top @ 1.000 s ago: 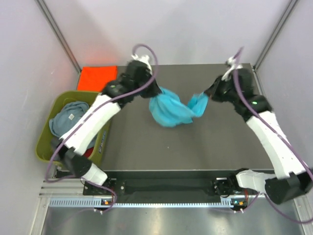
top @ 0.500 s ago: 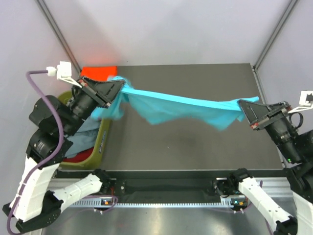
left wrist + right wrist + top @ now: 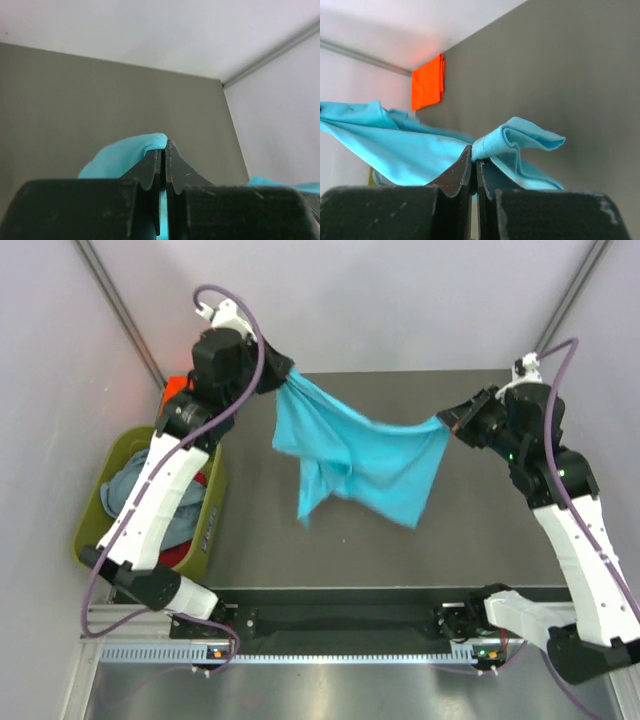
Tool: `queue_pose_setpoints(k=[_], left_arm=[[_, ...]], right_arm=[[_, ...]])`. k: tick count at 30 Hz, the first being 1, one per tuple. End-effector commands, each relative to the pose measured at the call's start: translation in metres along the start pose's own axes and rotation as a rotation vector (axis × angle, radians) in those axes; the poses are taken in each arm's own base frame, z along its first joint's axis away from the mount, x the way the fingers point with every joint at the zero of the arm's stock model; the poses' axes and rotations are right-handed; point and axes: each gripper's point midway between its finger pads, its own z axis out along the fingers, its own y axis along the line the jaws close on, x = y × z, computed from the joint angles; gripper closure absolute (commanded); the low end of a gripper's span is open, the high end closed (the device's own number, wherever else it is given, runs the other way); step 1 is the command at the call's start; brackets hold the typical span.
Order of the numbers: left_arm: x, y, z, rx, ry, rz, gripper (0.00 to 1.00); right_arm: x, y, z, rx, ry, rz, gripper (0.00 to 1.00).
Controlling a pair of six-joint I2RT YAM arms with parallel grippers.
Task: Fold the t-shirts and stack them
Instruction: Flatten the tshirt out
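Dark grey tabletop (image 3: 480,540), pale walls around.
Turquoise t-shirt (image 3: 360,455): slung between both claws over the tabletop's centre, loose end drooping toward 6 o'clock.
Left claw (image 3: 281,381): closed on one shirt edge, 11 o'clock.
Right claw (image 3: 447,422): closed on the opposite edge, 2 o'clock.
Orange-red t-shirt (image 3: 427,82): folded, 10 o'clock corner.
Olive-green tub (image 3: 92,540): beside the tabletop, 9 o'clock, holding grey-blue t-shirt (image 3: 125,490) and, apparently, red cloth (image 3: 182,552).

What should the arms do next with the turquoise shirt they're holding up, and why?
Probably draw the two grippers a little apart, then lower the shirt flat onto the table. The left gripper and right gripper each pinch an edge of it, but it sags between them, bunched and hanging above the table, so it does not look flat enough to fold.
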Motion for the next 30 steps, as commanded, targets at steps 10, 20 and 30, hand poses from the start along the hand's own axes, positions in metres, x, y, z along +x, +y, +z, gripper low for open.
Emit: queue_pose_setpoints(k=[10, 20, 30], left_arm=[[-0.068, -0.001, 0.01, 0.299, -0.108, -0.086, 1.0], [0.238, 0.163, -0.105, -0.156, 0.475, -0.35, 0.38], [0.215, 0.169, -0.107, -0.208, 0.461, -0.212, 0.2]], right_arm=[[-0.077, -0.01, -0.034, 0.032, -0.206, -0.064, 1.0], [0.163, -0.156, -0.044, 0.193, 0.318, 0.14, 0.59], [0.146, -0.167, -0.006, 0.246, 0.37, 0.055, 0.3]])
